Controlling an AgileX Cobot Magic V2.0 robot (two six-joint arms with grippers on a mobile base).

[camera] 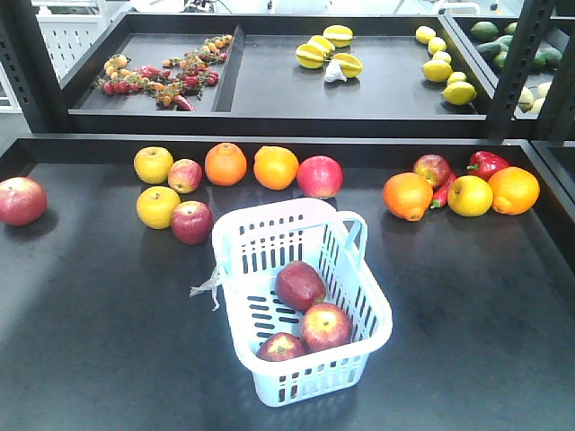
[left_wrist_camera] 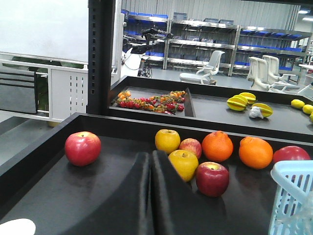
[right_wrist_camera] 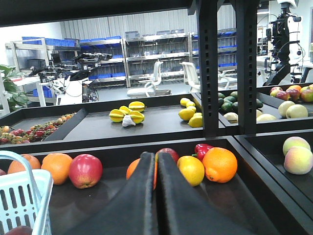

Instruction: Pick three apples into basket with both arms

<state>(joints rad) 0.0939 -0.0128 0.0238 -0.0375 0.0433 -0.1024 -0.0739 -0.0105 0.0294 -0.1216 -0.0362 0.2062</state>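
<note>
Both pairs of jaws are pressed flat together with nothing between them — the left gripper (left_wrist_camera: 150,161) and the right gripper (right_wrist_camera: 156,164) each show as two dark fingers meeting along a seam in their own wrist views. Neither arm reaches into the front view. All three apples (camera: 301,285) already lie inside the basket (camera: 371,305), the dark one toward the middle and the two streaked ones close against the near end wall, so I'd judge the job done. What could still spoil it is a stray move: the basket's rim shows at the edge of both wrist views, and an arm swinging across could catch a hoop handle (camera: 349,235) and tip or drag the light basket, rolling the fruit out. Beyond it, loose fruit sits along the back of the black tray-like table (camera: 108,314) — yellow apples (camera: 154,165), oranges (camera: 225,164), other red apples and a red pepper (camera: 485,163) — with one lone red apple (camera: 22,200) off at the far left. A second shelf behind holds starfruit (camera: 325,49) and lemons (camera: 437,68), and past that the room is all metal racking with blue bins and pale office chairs
</note>
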